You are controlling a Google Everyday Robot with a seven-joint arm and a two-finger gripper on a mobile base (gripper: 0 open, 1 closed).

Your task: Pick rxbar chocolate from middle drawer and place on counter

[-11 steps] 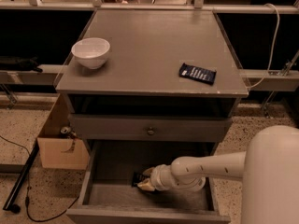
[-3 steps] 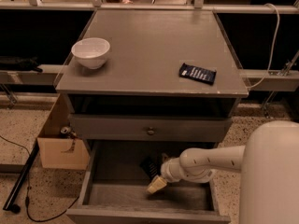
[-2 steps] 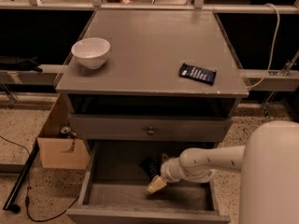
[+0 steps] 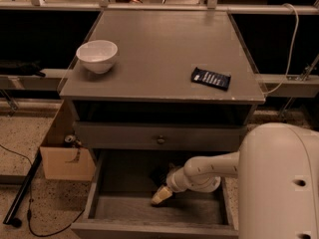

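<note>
Reaching from the right, my white arm (image 4: pixel 212 169) stretches down into the wide grey wooden middle drawer (image 4: pixel 130 208), which is pulled open at the near side of the cabinet. My gripper (image 4: pixel 160 196) is at the end of the arm. Its pale tip points down and to the left, very close to the drawer's flat floor, about in the middle. My gripper is open, but I cannot tell if it is touching the floor.

Just behind my gripper, farther back in the drawer, there is a small dark shape (image 4: pixel 158 175). I think it is the small flat dark-brown rxbar chocolate, but it sits in shadow and I cannot be sure. It looks very near my gripper, and I cannot tell if they touch.

Above the open drawer is a shut grey drawer front with a small round knob (image 4: pixel 160 140). On top is the big flat grey bench (image 4: pixel 159 39). A round white bowl (image 4: pixel 97 55) stands on its left side. A navy-blue bar with white print (image 4: pixel 211 78) lies flat on its right side, near the front edge. The two are well apart.

A brown cardboard box (image 4: pixel 67 162) sits on the floor to the left of the cabinet.
</note>
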